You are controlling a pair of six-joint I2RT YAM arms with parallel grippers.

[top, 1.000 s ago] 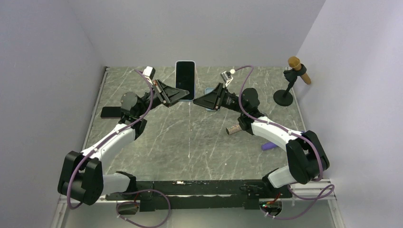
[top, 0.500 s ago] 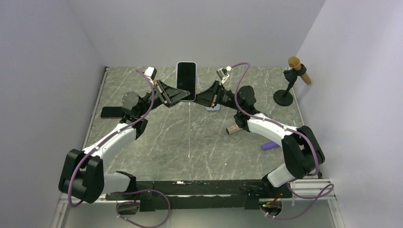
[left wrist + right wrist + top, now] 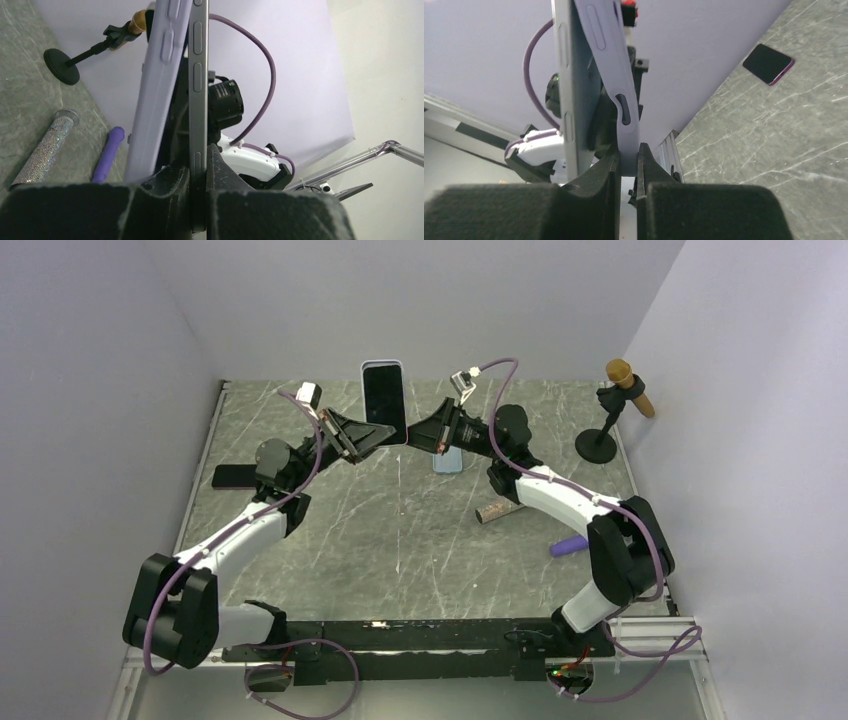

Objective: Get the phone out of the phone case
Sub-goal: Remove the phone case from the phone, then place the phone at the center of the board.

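Left gripper (image 3: pixel 199 167) is clamping the phone (image 3: pixel 198 100) edge-on | right gripper (image 3: pixel 628 160) is pinching the phone case (image 3: pixel 606 55) rim.

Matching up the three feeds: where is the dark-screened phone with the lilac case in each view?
Top external: dark-screened, grey-edged phone, screen facing the camera, far centre.
Left wrist: phone edge-on, centre, clamped by left pincer.
Right wrist: phone edge-on, left of the lilac silicone case the right pincer clamps.
Shared landmark: grey marbled table.
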